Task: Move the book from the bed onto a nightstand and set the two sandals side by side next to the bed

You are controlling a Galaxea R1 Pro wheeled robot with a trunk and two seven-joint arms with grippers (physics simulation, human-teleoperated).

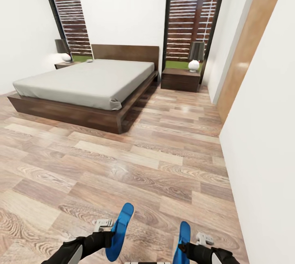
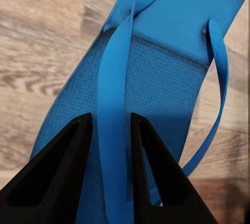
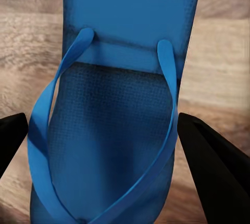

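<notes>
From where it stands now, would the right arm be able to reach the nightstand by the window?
Probably not. The right gripper holds a sandal close to the robot, and a long stretch of open floor separates it from the nightstand; nothing blocks the way, so driving closer should do.

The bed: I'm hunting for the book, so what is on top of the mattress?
The bed shows a smooth grey mattress with one small object near the headboard, too small to identify. The far left corner is hard to make out.

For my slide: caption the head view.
Both grippers carry blue sandals toward the bed.
</notes>
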